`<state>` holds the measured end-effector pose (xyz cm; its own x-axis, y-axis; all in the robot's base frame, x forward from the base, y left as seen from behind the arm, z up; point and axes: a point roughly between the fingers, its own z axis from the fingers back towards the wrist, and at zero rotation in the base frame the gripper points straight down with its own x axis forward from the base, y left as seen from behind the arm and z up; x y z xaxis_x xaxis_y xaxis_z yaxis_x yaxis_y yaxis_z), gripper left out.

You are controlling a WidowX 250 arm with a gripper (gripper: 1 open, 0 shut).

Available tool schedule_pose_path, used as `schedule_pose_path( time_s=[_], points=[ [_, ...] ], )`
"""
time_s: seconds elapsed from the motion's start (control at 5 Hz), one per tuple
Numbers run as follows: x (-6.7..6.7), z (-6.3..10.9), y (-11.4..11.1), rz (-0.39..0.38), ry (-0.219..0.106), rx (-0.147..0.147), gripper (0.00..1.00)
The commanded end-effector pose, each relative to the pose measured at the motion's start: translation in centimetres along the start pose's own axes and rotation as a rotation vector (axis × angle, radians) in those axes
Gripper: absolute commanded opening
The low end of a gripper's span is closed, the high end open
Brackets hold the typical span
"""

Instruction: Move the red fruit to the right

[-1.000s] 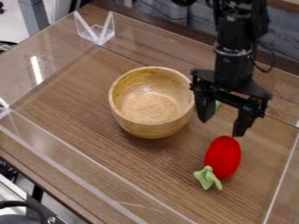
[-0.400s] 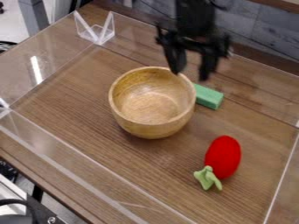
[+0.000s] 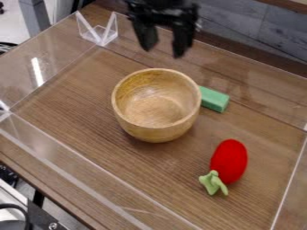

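The red fruit (image 3: 228, 160) is a small red toy strawberry with a light green stem, lying on the wooden table near the front right. My gripper (image 3: 164, 39) hangs far from it, up at the back above and behind the wooden bowl, pointing down. Its black fingers (image 3: 146, 36) stand apart with nothing between them, so it is open and holds nothing.
A wooden bowl (image 3: 156, 105) sits in the middle of the table. A flat green block (image 3: 214, 99) lies just right of the bowl. Clear plastic walls (image 3: 96, 29) fence the table on all sides.
My gripper has risen from beside the fruit and travelled left and back, past the bowl's rim, uncovering the green block. The fruit has stayed where it lay.
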<state>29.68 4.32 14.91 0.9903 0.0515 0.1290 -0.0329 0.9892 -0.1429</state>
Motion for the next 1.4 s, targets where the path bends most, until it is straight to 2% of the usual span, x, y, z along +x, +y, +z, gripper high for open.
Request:
schedule_pose_path(
  time_s=[0.0,0.2,0.4,1.2],
  points=[
    [0.9,2.6,2.5,-0.027,-0.097,0.049,1.00],
    [0.9,2.9,5.2,-0.032,-0.108,0.055,1.00],
    [0.8,2.2,6.0,-0.045,-0.092,0.066,1.00],
    [0.6,0.0,7.2,-0.076,-0.053,0.068,1.00]
  ],
)
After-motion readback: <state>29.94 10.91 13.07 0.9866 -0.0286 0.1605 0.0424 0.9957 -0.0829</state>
